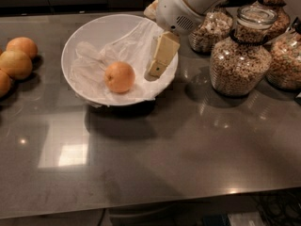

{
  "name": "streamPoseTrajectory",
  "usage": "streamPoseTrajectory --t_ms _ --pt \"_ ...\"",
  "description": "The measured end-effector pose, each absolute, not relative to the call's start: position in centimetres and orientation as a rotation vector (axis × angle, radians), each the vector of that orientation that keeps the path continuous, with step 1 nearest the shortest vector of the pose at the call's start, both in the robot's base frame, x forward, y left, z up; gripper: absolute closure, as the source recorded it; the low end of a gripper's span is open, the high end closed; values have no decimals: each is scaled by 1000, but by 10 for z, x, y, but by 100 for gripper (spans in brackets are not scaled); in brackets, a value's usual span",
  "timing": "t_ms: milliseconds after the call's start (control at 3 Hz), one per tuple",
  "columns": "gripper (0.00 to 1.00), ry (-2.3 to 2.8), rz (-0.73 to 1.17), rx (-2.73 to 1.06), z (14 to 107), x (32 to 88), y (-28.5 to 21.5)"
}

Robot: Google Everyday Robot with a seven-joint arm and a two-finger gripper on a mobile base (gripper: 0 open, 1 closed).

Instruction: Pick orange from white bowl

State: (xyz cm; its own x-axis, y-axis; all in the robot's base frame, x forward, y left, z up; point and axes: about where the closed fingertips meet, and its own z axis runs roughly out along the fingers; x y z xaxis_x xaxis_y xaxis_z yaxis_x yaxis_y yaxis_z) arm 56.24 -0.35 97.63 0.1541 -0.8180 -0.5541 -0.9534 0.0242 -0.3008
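The orange (119, 77) lies in the white bowl (68, 44), a little in front of its middle, on the crinkled translucent lining (88, 66). The bowl stands on the dark grey counter (155, 159) at the back left. My gripper (160, 60) hangs from the white arm (188, 4) at the top and reaches down over the right side of the bowl. It is to the right of the orange, apart from it, and holds nothing.
Three paler oranges (16, 63) lie on the counter at the far left. Glass cereal jars (240, 55) stand at the back right, close to the arm, with another (210, 29) behind and one (286, 60) at the right edge.
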Motion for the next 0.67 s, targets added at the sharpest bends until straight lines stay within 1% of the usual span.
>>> streamPoseTrajectory --t_ms 333,667 --pt "0 1670 269 -1833 969 570 8" --pt "0 1671 296 -1883 945 583 30"
